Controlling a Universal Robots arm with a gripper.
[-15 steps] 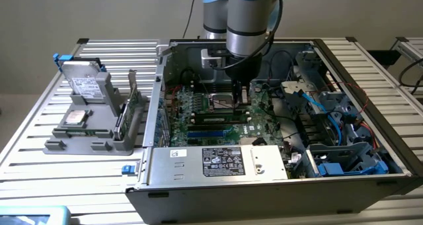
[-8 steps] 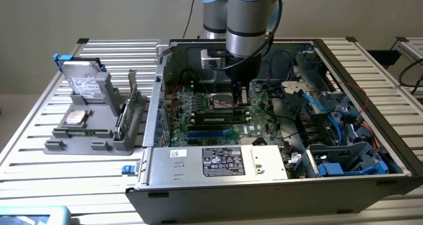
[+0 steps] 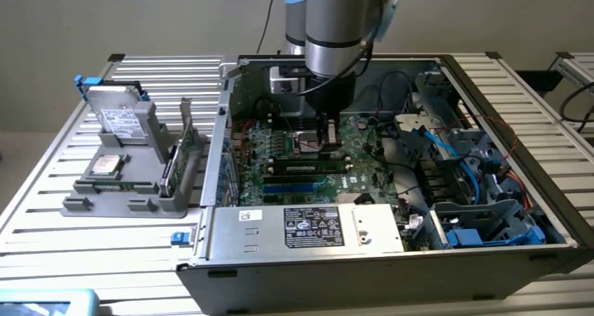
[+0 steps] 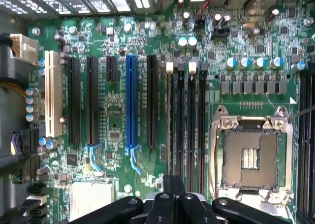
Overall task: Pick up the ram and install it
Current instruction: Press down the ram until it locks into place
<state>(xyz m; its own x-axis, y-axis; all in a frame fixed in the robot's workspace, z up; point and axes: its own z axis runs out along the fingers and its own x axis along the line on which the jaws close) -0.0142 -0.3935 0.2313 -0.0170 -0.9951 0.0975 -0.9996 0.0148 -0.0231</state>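
Note:
My gripper hangs inside the open computer case, low over the motherboard beside the processor socket. In the wrist view its fingers are pressed together with nothing between them, over the near end of the memory slots. The slot nearest the black expansion slots holds a thin lighter strip seen edge-on, which looks like the ram, with a white latch at its far end. In the exterior view a dark stick with green, apparently the ram, lies along those slots just in front of the gripper.
A grey holder on the slatted table at the exterior view's left carries a hard drive, a processor chip and upright green boards. Cables and blue drive bays crowd the case's right side; the power supply spans its front.

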